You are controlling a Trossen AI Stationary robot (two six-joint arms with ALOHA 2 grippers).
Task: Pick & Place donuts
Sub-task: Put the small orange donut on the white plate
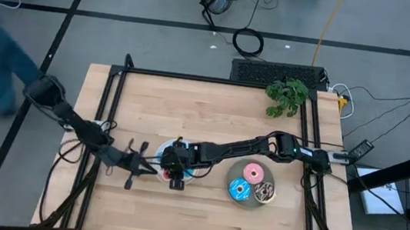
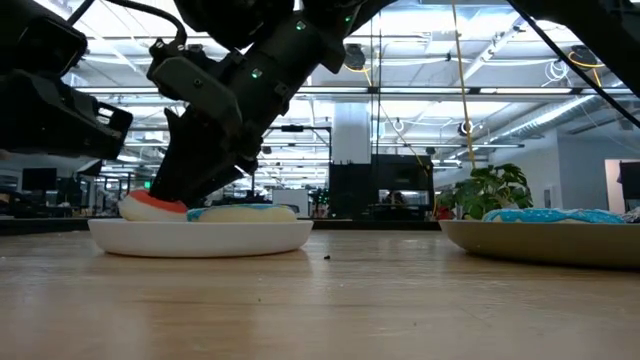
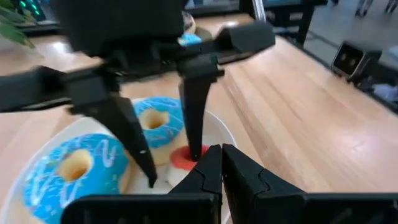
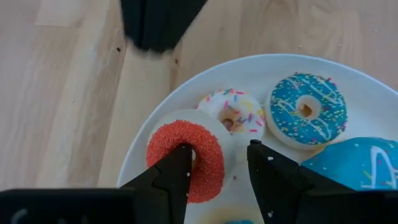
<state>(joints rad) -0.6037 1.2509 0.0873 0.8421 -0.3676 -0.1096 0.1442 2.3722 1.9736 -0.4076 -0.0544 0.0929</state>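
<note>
A white plate [image 4: 155,118] holds a red sugared donut [image 4: 186,158], a small white sprinkled donut [image 4: 231,112] and blue-iced donuts [image 4: 306,112], [image 4: 360,165]. My right gripper [image 4: 217,158] is open and points down over this plate [image 1: 160,156]. One of its fingers stands in the red donut's hole and the other outside the ring. My left gripper [image 3: 222,155] is shut and hovers by the plate's left rim [image 3: 224,134], close to the red donut [image 3: 183,158]. A grey plate [image 1: 251,201] to the right carries a pink donut [image 1: 253,172], a blue one [image 1: 239,189] and a brown one [image 1: 263,191]. My right gripper comes from above, pointing down. One finger [image 4: 177,163] stands in the red donut's hole and the other [image 4: 264,163] outside the ring's right side [image 4: 211,165]. The donut lies tilted on the white plate. Whether the fingers touch it, I cannot tell.
A small green plant [image 1: 286,96] stands near the table's far right corner. A black frame runs along the table's edges [image 1: 217,80]. Bare wood lies in front of both plates [image 2: 320,300]. The two grippers are close together at the white plate.
</note>
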